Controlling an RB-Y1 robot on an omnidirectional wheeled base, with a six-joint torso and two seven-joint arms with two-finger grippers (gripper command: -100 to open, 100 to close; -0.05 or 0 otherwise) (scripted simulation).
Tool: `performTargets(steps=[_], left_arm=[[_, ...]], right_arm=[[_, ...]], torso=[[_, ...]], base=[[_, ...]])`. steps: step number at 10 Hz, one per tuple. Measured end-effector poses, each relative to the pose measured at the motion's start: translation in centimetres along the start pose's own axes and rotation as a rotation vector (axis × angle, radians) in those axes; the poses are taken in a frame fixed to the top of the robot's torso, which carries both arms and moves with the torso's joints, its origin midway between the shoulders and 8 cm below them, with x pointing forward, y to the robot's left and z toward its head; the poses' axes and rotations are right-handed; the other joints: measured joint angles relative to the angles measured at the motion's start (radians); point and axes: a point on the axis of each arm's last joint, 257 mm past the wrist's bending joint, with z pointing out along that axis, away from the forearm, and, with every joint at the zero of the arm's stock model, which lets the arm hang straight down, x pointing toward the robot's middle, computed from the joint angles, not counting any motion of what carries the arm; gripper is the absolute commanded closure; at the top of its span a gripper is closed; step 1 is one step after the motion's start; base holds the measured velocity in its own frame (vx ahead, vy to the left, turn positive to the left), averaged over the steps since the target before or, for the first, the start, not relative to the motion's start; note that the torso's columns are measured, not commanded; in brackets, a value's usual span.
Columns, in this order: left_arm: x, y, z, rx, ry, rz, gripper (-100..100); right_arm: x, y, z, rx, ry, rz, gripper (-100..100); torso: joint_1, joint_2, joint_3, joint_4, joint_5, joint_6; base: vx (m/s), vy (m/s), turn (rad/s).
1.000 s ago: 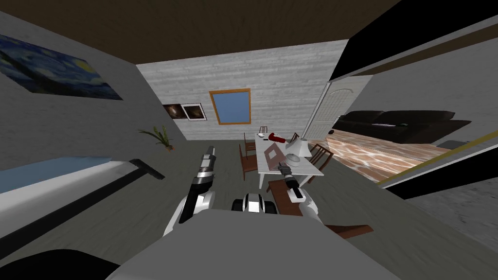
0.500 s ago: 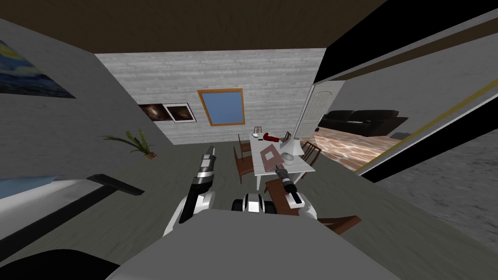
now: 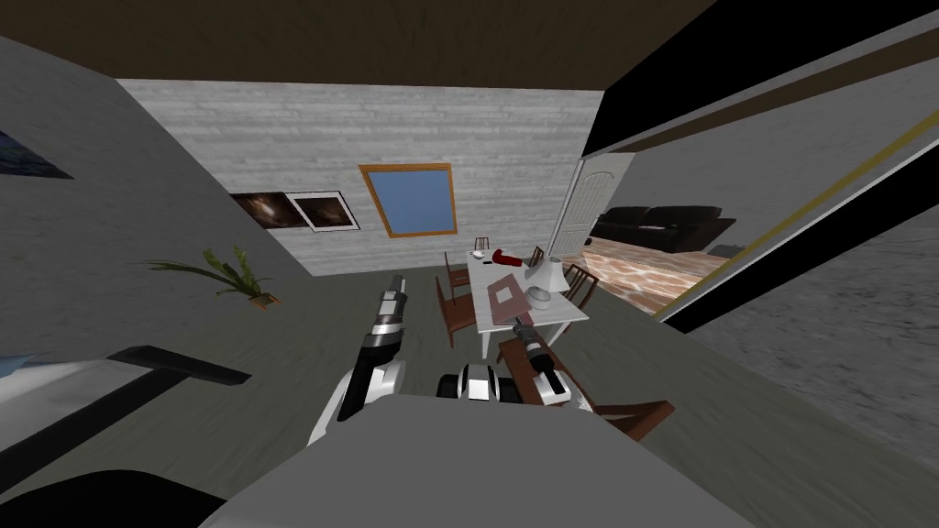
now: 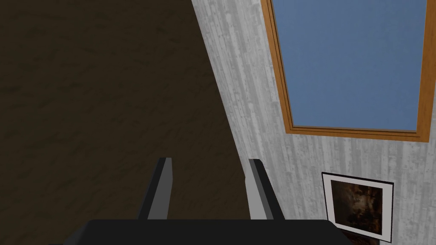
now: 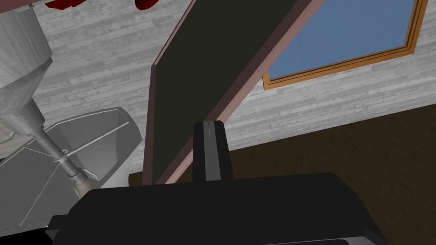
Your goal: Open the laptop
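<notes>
The right gripper (image 5: 208,125), blades together and seemingly empty (left gripper (image 4: 209,160) spread, idle), sat at the tilted laptop (image 5: 213,64) lid, which could slide off and fall shut.

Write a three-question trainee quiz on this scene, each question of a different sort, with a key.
1. True or false: the left pincer is open and holds nothing.
2. Which arm's pincer is at the laptop? A) left B) right C) both
3. Fill in: the laptop lies on a white ____ beside a lamp.
Key: 1 true; 2 B, the right pincer; 3 table.
</notes>
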Motion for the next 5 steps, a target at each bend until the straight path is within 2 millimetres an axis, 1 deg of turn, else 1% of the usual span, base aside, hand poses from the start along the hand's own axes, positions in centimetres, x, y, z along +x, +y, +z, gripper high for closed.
performTargets(steps=[3, 5], left_arm=[[0.00, 0.00, 0.00, 0.000, 0.000, 0.000, 0], [0.00, 0.00, 0.00, 0.000, 0.000, 0.000, 0]], right_arm=[[0.23, 0.28, 0.00, -0.007, 0.002, 0.002, 100], [0.23, 0.28, 0.00, -0.007, 0.002, 0.002, 100]], torso=[[0.001, -0.002, -0.001, 0.000, 0.000, 0.001], [0.001, -0.002, -0.001, 0.000, 0.000, 0.001]], base=[[0.003, 0.001, -0.008], [-0.009, -0.003, 0.030]])
